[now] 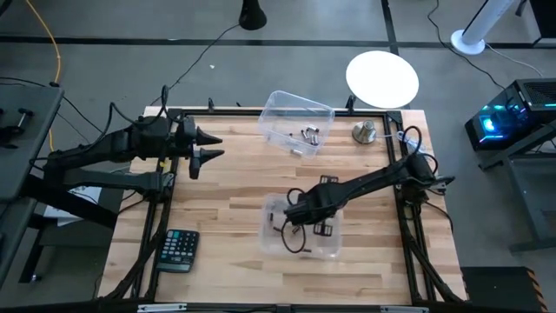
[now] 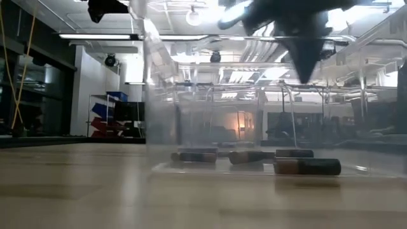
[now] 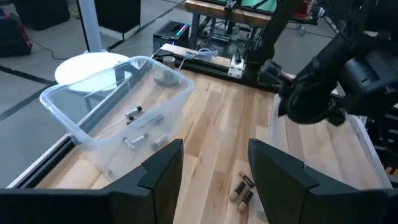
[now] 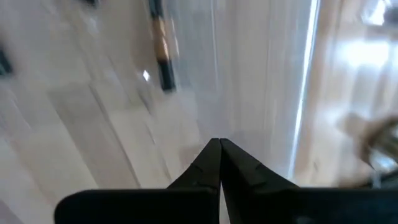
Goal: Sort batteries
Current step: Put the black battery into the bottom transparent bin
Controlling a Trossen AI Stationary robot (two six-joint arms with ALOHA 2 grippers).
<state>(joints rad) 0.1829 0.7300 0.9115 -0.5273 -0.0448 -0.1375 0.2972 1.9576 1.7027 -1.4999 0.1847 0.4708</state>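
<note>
Batteries (image 2: 308,166) lie flat on the floor of the near clear bin (image 1: 334,248), long axes roughly crosswise in the low view, directly beneath the right gripper (image 1: 291,213), whose fingertips are pressed together and hold nothing. That arm is plainly the nearer one. The left gripper (image 1: 208,148) waits, fingers spread, over the table's left edge. More silvery cells (image 1: 306,135) sit in the far clear bin (image 1: 280,100). No brand or label is legible on any cell.
</note>
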